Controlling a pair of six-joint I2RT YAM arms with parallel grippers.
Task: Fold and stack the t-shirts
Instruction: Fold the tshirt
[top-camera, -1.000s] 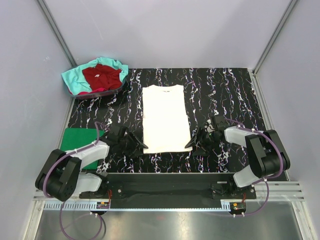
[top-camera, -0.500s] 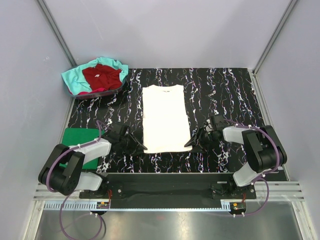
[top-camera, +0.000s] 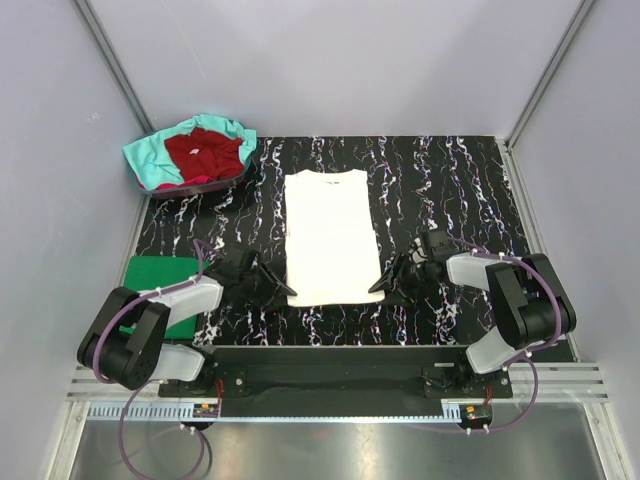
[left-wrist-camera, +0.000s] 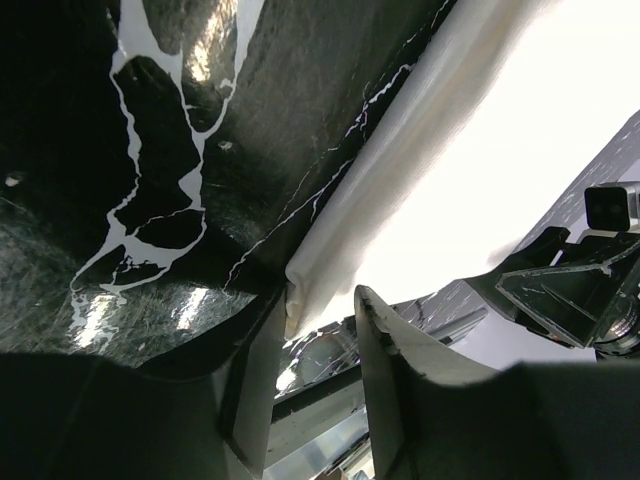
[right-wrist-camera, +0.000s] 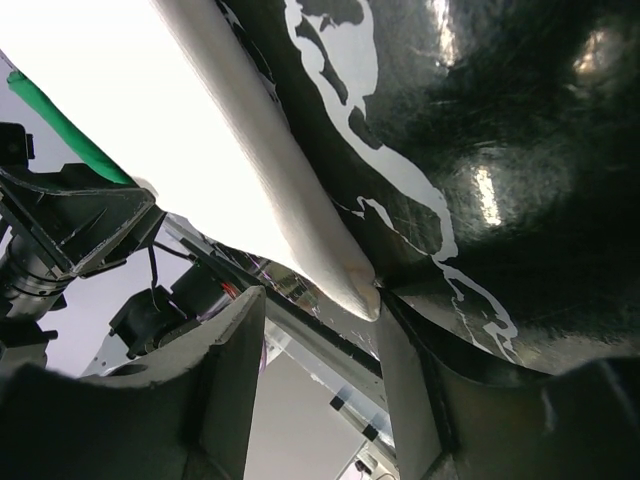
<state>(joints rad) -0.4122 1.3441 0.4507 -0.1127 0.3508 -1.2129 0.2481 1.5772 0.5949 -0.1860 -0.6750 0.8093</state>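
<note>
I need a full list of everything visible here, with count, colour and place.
white t-shirt: 1, white, flat at table centre
green t-shirt: 1, green, folded, near left edge
teal t-shirt: 1, teal, crumpled, far left corner
dark red t-shirt: 1, dark red, on the teal one
table: 1, black with white veins
left gripper: 1, black, open at white shirt's near left corner
right gripper: 1, black, open at its near right corner

Tabletop (top-camera: 440, 180): black, glossy, veined with white marbling. Bright glare patches (right-wrist-camera: 480, 190) on its surface close up. Walls (top-camera: 330, 60): plain pale grey panels on three sides. Slanted aluminium posts (top-camera: 110, 60) at both back corners. Ridged metal rail (top-camera: 340, 410) along the near edge, with a brushed steel sheet (top-camera: 330, 450) below. Light even and soft.
</note>
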